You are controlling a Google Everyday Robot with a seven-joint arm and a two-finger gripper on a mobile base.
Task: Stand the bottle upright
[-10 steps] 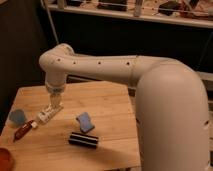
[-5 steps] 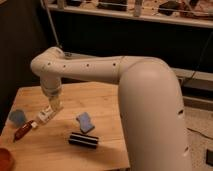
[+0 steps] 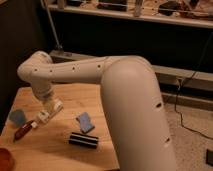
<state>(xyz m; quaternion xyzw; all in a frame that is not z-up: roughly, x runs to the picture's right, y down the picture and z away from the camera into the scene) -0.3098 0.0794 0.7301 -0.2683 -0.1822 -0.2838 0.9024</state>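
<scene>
Hand [image 3: 49, 105] plainly visible at the end of the arm [image 3: 75, 73], spread wide over the bottle [image 3: 45, 115], which lies flat on the table [image 3: 55, 150], partly covered.

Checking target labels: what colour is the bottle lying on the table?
Bottle: white; camera view. Tool poised just over it.

Bottle [image 3: 44, 116]: showing as a small white oblong with a faint dark marking on its side.
Pose: lying on its side, not standing, with its long axis running diagonally from near-left to far-right.
Place: resting on the left part of the wooden table [image 3: 55, 150].
Gripper [image 3: 49, 106]: hanging directly over the bottle's middle and partly covering it.
</scene>
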